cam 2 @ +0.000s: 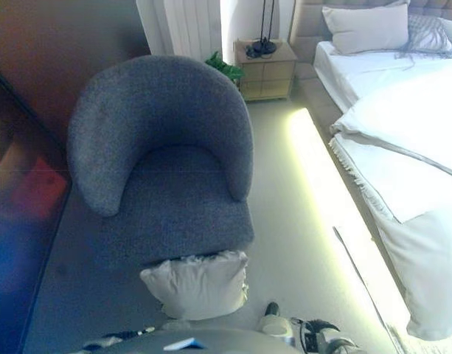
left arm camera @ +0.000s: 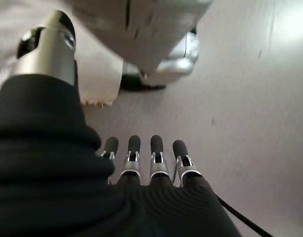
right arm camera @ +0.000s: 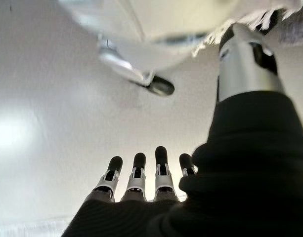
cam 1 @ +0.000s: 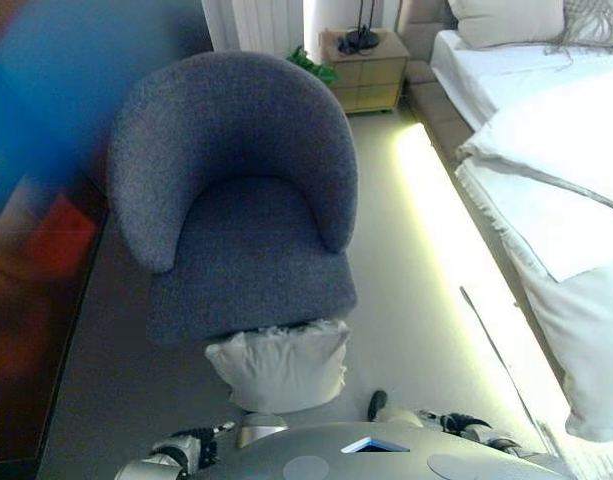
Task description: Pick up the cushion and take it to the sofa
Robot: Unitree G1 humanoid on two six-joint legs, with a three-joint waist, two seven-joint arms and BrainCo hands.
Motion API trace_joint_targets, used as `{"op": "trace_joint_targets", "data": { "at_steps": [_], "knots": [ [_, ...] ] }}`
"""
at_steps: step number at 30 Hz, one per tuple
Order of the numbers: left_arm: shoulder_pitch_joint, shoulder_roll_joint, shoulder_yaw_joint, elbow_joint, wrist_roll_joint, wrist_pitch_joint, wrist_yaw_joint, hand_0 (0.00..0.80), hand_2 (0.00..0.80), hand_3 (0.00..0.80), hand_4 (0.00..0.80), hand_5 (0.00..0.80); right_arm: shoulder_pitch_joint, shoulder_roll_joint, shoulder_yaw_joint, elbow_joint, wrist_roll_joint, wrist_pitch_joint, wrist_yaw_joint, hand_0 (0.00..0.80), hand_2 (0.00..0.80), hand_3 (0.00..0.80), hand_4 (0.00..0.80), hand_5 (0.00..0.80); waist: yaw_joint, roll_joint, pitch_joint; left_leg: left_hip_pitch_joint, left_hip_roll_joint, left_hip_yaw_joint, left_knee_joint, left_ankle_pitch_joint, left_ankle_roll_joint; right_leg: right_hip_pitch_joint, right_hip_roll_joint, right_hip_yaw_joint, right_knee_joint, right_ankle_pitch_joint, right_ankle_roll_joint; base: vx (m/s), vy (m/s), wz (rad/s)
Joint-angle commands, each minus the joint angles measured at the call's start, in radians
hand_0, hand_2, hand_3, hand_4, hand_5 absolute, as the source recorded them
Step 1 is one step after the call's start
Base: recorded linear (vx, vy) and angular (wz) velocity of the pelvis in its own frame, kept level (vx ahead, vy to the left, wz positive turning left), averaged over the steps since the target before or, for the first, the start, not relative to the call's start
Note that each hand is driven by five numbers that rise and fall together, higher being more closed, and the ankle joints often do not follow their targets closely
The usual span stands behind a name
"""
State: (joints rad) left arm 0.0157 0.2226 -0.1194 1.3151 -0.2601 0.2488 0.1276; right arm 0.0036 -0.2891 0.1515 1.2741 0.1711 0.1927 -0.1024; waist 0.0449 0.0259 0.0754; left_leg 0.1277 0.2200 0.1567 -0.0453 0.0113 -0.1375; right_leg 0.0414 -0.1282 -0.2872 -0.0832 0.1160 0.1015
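The left hand (left arm camera: 141,163) shows best in its own wrist view. Its fingers (left arm camera: 156,153) are straight and lie side by side, and its thumb (left arm camera: 50,47) sticks up next to the cushion (cam 1: 279,365). The fingers are not curled round anything, so this hand is wide and flat. The right hand (right arm camera: 141,180) looks the same in its wrist view: straight fingers (right arm camera: 161,165) in a row, thumb (right arm camera: 247,61) up beside the cushion, nothing gripped. Each wrist view shows part of the robot's own body, and the cushion sits ahead of the two hands.

The cushion is cream white and puffy, with a little fringe on its edge. From the head views it is low down, close in front of the robot, and its top edge is right at the front edge of the sofa (cam 1: 236,200). The sofa is a round grey-blue chair with a curved back, and its seat has nothing on it.

The floor (cam 1: 406,300) is pale. A strip of bright light runs along it beside the bed (cam 1: 546,150), which has white covers and a pillow (cam 2: 366,28). Behind the sofa is a small wooden nightstand (cam 1: 368,72) with a dark lamp base on it, and a green plant (cam 1: 311,66) just beside that.
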Motion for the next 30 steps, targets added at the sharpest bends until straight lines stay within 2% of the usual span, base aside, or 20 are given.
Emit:
{"op": "trace_joint_targets", "data": {
  "at_steps": [1, 4, 7, 8, 9, 11, 12, 16, 19, 21, 25, 27, 30],
  "knots": [
    [-0.059, 0.039, 0.020, 0.045, -0.031, -0.027, 0.048, 0.000, 0.000, 0.000, 0.000, 0.000, -0.066, 0.023, 0.011, 0.038, -0.023, -0.021, -0.001, 0.000, 0.000, 0.000, 0.000, 0.000, 0.017, -0.052, 0.033, -0.045, -0.031, -0.014, 0.019, -0.023, 0.051, -0.010, -0.090, 0.027, 0.089, -0.095, 0.034, -0.077, -0.215, 0.04],
    [-0.097, 0.023, -0.002, 0.023, -0.104, -0.054, 0.055, 0.000, 0.000, 0.000, 0.000, 0.000, -0.122, 0.010, 0.056, 0.003, 0.002, -0.018, -0.028, 0.000, 0.000, 0.000, 0.000, 0.000, 0.029, -0.029, 0.059, -0.117, -0.008, -0.040, 0.031, 0.005, 0.026, -0.066, -0.070, 0.016, 0.097, -0.100, 0.010, -0.229, -0.178, 0.11],
    [-0.137, 0.011, -0.024, 0.004, -0.149, -0.091, 0.031, 0.000, 0.000, 0.000, 0.000, 0.000, -0.164, -0.001, 0.076, -0.014, 0.034, -0.032, -0.071, 0.000, 0.000, 0.000, 0.000, 0.000, 0.034, -0.007, 0.099, -0.171, -0.009, -0.054, 0.023, 0.032, 0.015, -0.107, -0.064, 0.000, 0.096, -0.101, -0.004, -0.286, -0.101, 0.18],
    [-0.141, 0.007, -0.027, 0.003, -0.148, -0.103, 0.023, 0.000, 0.000, 0.000, 0.000, 0.000, -0.168, -0.003, 0.075, -0.015, 0.039, -0.035, -0.079, 0.000, 0.000, 0.000, 0.000, 0.000, 0.033, -0.004, 0.105, -0.180, -0.010, -0.051, 0.024, 0.035, 0.013, -0.111, -0.063, -0.005, 0.097, -0.104, -0.007, -0.173, -0.065, 0.23],
    [-0.149, 0.002, -0.039, -0.005, -0.127, -0.125, 0.008, 0.000, 0.000, 0.000, 0.000, 0.000, -0.163, -0.009, 0.065, -0.015, 0.057, -0.050, -0.095, 0.000, 0.000, 0.000, 0.000, 0.000, 0.025, 0.002, 0.116, -0.193, -0.003, -0.015, 0.035, 0.041, 0.009, -0.114, -0.068, -0.027, 0.100, -0.111, -0.013, -0.139, -0.046, 0.39],
    [-0.154, -0.002, -0.053, -0.014, -0.108, -0.138, -0.002, 0.000, 0.000, 0.000, 0.000, 0.000, -0.153, -0.017, 0.050, -0.012, 0.077, -0.069, -0.103, 0.000, 0.000, 0.000, 0.000, 0.000, 0.013, 0.011, 0.123, -0.204, 0.014, 0.020, 0.044, 0.075, -0.002, -0.114, -0.070, -0.053, 0.107, -0.120, -0.021, -0.097, -0.007, 0.63],
    [-0.151, -0.002, -0.058, -0.018, -0.102, -0.144, -0.009, 0.000, 0.000, 0.000, 0.000, 0.000, -0.147, -0.021, 0.043, -0.008, 0.083, -0.078, -0.104, 0.000, 0.000, 0.000, 0.000, 0.000, 0.009, 0.016, 0.127, -0.196, 0.025, 0.024, 0.043, 0.090, -0.008, -0.109, -0.071, -0.060, 0.109, -0.123, -0.023, -0.022, 0.061, 0.61],
    [-0.119, -0.006, -0.064, -0.024, -0.091, -0.172, -0.030, 0.000, 0.000, 0.000, 0.000, 0.000, -0.145, -0.031, 0.034, 0.001, 0.085, -0.069, -0.109, 0.000, 0.000, 0.000, 0.000, 0.000, 0.006, 0.025, 0.110, -0.169, 0.058, -0.003, 0.019, 0.138, -0.022, -0.123, -0.074, -0.043, 0.123, -0.130, -0.031, 0.020, 0.145, 0.32],
    [-0.113, -0.010, -0.069, -0.032, -0.085, -0.179, -0.053, 0.000, 0.000, 0.000, 0.000, 0.000, -0.143, -0.042, 0.025, 0.001, 0.081, -0.064, -0.111, 0.000, 0.000, 0.000, 0.000, 0.000, -0.004, 0.035, 0.100, -0.157, 0.091, 0.019, 0.012, 0.173, -0.037, -0.129, -0.084, -0.041, 0.131, -0.134, -0.029, 0.013, 0.264, 0.03],
    [-0.118, -0.018, -0.079, -0.039, -0.066, -0.185, -0.071, 0.000, 0.000, 0.000, 0.000, 0.000, -0.146, -0.048, 0.018, 0.002, 0.087, -0.062, -0.122, 0.000, 0.000, 0.000, 0.000, 0.000, -0.012, 0.040, 0.099, -0.151, 0.099, 0.032, 0.011, 0.166, -0.040, -0.134, -0.101, -0.036, 0.134, -0.129, -0.020, 0.011, 0.319, 0.07],
    [-0.140, -0.014, -0.102, -0.054, -0.061, -0.224, -0.055, 0.000, 0.000, 0.000, 0.000, 0.000, -0.171, -0.046, 0.012, 0.001, 0.101, -0.066, -0.145, 0.000, 0.000, 0.000, 0.000, 0.000, -0.030, 0.037, 0.128, -0.172, 0.094, 0.059, 0.044, 0.097, -0.036, -0.175, -0.154, 0.003, 0.180, -0.113, 0.021, 0.016, 0.267, 0.07],
    [-0.175, 0.014, -0.124, -0.074, -0.063, -0.250, -0.035, 0.000, 0.000, 0.000, 0.000, 0.000, -0.192, -0.039, 0.015, -0.017, 0.135, -0.105, -0.159, 0.000, 0.000, 0.000, 0.000, 0.000, -0.034, 0.021, 0.176, -0.225, 0.086, 0.062, 0.113, 0.044, -0.030, -0.193, -0.184, 0.022, 0.197, -0.100, 0.053, -0.039, 0.085, 0.14],
    [-0.233, 0.041, -0.155, -0.110, -0.076, -0.292, 0.009, 0.000, 0.000, 0.000, 0.000, 0.000, -0.235, -0.027, 0.033, -0.037, 0.160, -0.166, -0.171, 0.000, 0.000, 0.000, 0.000, 0.000, -0.033, 0.008, 0.235, -0.288, 0.076, 0.045, 0.151, 0.012, -0.022, -0.240, -0.214, 0.039, 0.199, -0.070, 0.086, -0.097, 0.033, 0.16]
  ]
}}
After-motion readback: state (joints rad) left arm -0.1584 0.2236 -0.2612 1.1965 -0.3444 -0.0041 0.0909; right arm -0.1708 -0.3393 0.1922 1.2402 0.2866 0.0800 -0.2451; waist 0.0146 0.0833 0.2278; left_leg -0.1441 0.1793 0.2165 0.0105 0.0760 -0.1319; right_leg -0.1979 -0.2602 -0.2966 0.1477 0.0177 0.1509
